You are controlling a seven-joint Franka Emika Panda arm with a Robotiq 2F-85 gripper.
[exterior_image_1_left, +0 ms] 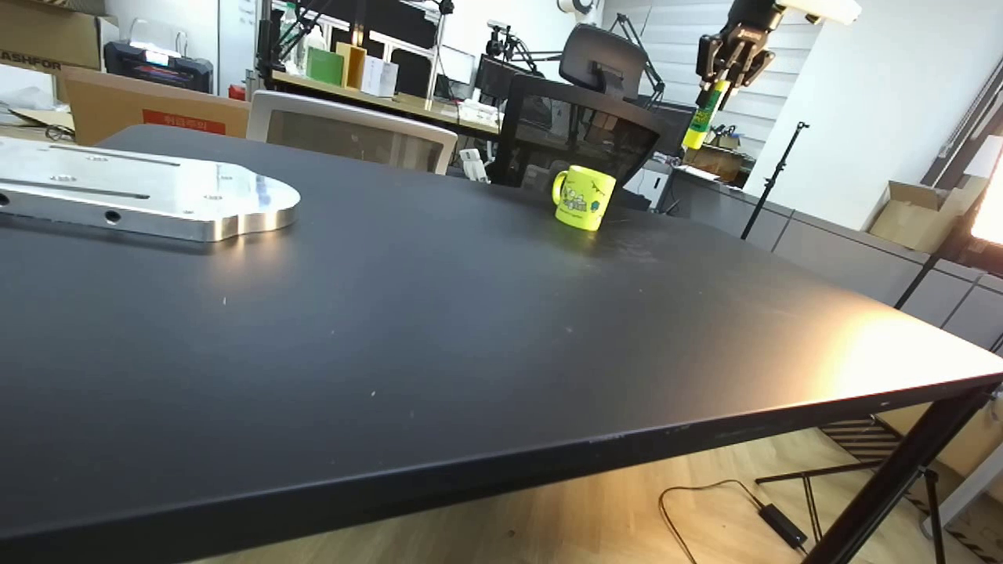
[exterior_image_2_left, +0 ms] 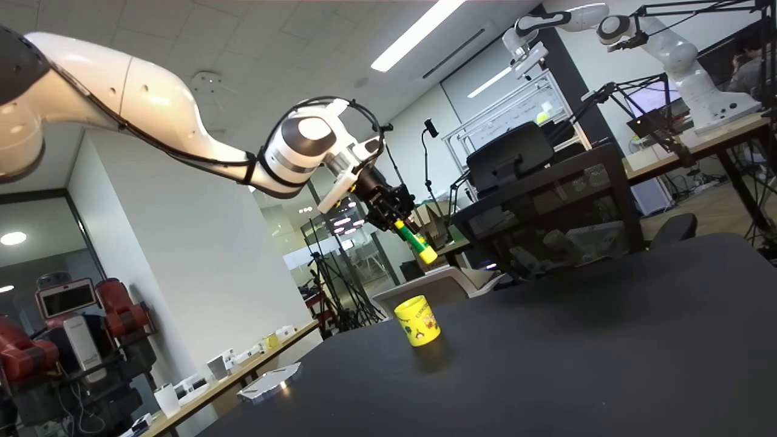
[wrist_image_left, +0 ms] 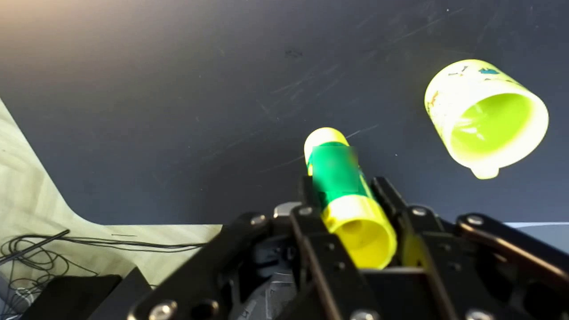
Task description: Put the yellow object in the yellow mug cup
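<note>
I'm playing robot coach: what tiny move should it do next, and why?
Probably slide the hand a little toward the yellow mug. It already holds the yellow and green tube up in the air, but in the wrist view the mug stands to the tube's right.

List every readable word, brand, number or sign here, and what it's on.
"ASHFOR": upper cardboard box, at the picture's left edge, possibly cut off.
"취급주의": red label on the lower cardboard box.
On the yellow mug: print too small to read.
On the yellow-green tube: label blurred, unreadable.
On the whiteboard: marks too faint to read.
Numbers: none legible.
</note>
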